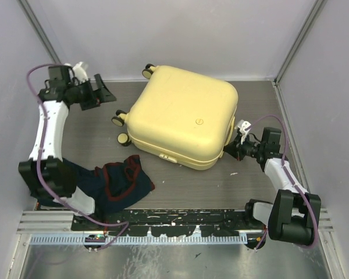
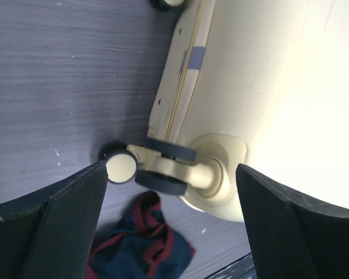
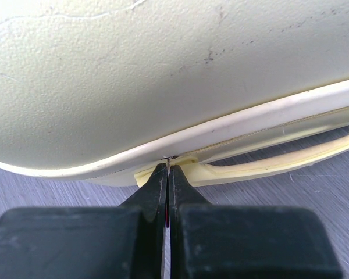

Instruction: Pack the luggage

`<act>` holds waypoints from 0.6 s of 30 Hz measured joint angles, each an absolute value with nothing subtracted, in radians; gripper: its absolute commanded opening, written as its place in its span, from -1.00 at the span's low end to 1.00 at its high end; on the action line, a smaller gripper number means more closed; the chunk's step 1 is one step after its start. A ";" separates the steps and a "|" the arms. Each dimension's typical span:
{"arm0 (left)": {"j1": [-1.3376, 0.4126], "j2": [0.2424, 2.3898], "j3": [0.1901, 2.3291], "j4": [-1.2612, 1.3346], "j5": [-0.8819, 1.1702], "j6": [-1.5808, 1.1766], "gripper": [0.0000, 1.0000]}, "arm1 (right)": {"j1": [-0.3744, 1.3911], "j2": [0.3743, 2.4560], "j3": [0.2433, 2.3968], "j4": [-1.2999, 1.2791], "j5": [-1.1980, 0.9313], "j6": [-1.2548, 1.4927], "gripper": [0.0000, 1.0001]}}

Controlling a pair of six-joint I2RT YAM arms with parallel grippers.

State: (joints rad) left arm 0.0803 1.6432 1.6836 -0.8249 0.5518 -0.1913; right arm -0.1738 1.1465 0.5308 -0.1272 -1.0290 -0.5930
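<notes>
Unzip step, I reckon: pale yellow hard-shell suitcase (image 1: 183,116) lies shut, mid-frame.
R claw (image 3: 167,168) pinched tight at its zip seam (image 3: 262,136), maybe on the tab, can't tell. L claw (image 1: 104,90), upper left, gapes empty. Navy-and-red garment (image 1: 125,183), lower left, unpacked; next I'd run the zip open.

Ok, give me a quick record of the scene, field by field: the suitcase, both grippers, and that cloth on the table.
luggage: closed, lying flat on the table
left gripper: open, empty, apart from the luggage
right gripper: shut, tips at the luggage's seam
garment: dark blue and red, crumpled on the table, outside the luggage
</notes>
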 measured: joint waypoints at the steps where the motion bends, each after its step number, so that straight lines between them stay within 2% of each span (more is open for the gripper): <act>1: 0.113 1.586 1.633 -0.806 0.553 -0.233 0.87 | -0.171 1.142 0.525 -0.118 -1.028 -0.580 -0.99; 5: 0.174 1.423 1.482 -0.778 0.532 -0.387 0.89 | -0.149 1.125 0.510 -0.096 -1.018 -0.540 -0.99; 9: 0.172 1.354 1.375 -0.749 0.517 -0.529 0.98 | -0.112 1.114 0.495 -0.072 -1.014 -0.493 -0.99; 13: 0.170 1.345 1.284 -0.700 0.496 -0.680 1.00 | -0.063 1.099 0.474 -0.036 -1.002 -0.437 -0.99; 18: 0.159 1.407 1.287 -0.630 0.471 -0.811 1.00 | 0.011 1.062 0.440 0.023 -0.961 -0.359 -0.99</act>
